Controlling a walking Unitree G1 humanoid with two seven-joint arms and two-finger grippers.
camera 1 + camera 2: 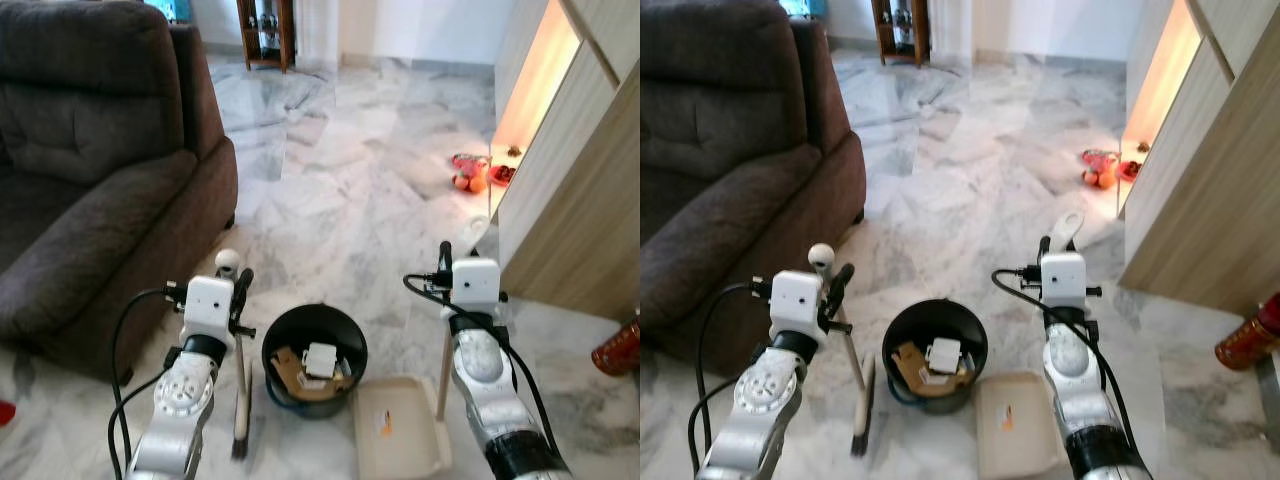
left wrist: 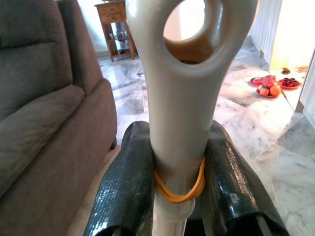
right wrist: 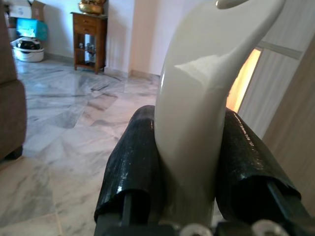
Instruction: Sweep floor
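Nearest the camera, between the two arms, the cream dustpan [image 1: 400, 428] lies flat on the marble floor [image 1: 350, 210], its pan looking bare apart from a small orange mark that I cannot read. The right claw [image 3: 189, 162] pinches the dustpan's upright handle between both black fingers. On the left, the left claw [image 2: 179, 177] is pressed around the broom handle [image 2: 182, 118], just above an orange rubber band [image 2: 179, 189]; the broom's brush [image 1: 240, 425] rests on the floor to the left of the black bin [image 1: 314, 358]. This bin already holds cardboard scraps and a small white box, so I judge that some collecting is done. Farther off, the floor beside the brown sofa [image 1: 90, 170] looks mostly clean. At the far right a red plate of fruit [image 1: 470, 172] sits near the wooden cabinet [image 1: 560, 180]. No brand or legible writing appears anywhere.
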